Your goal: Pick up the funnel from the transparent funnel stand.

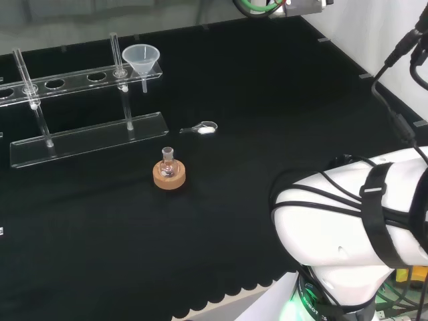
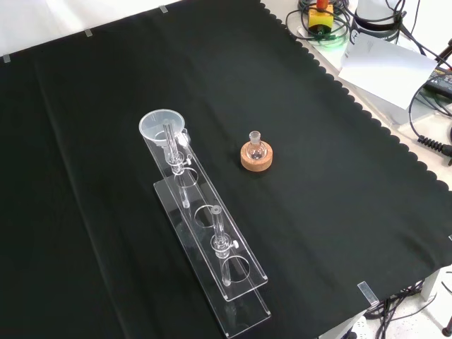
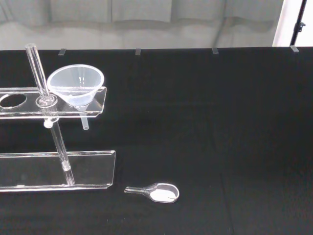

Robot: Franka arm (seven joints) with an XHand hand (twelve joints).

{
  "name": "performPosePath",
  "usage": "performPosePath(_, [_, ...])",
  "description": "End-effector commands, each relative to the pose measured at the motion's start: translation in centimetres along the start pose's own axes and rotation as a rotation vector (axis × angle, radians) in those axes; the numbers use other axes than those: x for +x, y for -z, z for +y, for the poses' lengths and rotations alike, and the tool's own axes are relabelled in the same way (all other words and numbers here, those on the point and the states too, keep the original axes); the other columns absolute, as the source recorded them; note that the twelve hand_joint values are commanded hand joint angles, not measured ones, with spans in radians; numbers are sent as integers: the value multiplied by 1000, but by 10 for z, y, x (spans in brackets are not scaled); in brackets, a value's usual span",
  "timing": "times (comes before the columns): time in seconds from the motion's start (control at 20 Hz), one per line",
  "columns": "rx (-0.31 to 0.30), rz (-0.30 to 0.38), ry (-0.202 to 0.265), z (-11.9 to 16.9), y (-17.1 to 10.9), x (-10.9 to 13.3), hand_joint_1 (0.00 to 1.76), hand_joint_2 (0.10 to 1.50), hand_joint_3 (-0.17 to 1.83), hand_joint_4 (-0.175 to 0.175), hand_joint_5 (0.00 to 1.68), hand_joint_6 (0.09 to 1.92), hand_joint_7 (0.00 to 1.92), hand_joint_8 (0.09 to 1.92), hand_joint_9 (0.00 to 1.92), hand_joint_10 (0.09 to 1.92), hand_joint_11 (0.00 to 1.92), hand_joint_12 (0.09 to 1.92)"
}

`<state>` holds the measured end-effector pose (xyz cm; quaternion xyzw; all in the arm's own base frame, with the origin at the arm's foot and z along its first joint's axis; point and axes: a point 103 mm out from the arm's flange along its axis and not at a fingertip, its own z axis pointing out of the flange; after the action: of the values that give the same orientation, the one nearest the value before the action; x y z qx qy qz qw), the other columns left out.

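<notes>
A clear funnel (image 1: 142,59) sits upright in the end hole of the transparent funnel stand (image 1: 87,140), its stem hanging below the upper shelf. In the front view the funnel (image 2: 161,127) is at the far end of the stand (image 2: 212,240). The wrist view looks at the funnel (image 3: 76,84) and the stand (image 3: 58,169) from some way off. The arm's white link (image 1: 354,221) stands at the lower right of the head view, far from the stand.
A small flask on a cork ring (image 1: 168,172) stands in front of the stand, also seen in the front view (image 2: 256,152). A clear scoop with white powder (image 1: 204,128) lies beside the stand's base (image 3: 159,192). Cables and paper (image 2: 385,60) lie beyond the cloth's scalloped edge.
</notes>
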<state>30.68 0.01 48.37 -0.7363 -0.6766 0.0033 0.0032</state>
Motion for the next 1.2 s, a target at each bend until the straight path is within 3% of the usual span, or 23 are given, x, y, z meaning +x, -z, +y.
performPosePath(0.05, [-9, -7, -2, 0, 1, 0, 6, 1132, 537, 0, 206, 214, 67, 555, 225, 629, 69, 1285])
performPosePath(0.2, [-9, -5, -4, 0, 1, 0, 0, 1197, 416, 0, 258, 87, 73, 532, 227, 612, 29, 1346])
performPosePath(0.8, [29, -18, -39, 18, -18, -1, 0, 1213, 387, 0, 274, 87, 77, 527, 229, 609, 20, 1351])
performPosePath(1.2, [87, -35, -30, 70, -55, 0, 0, 1215, 380, 0, 277, 87, 82, 527, 233, 609, 19, 1352])
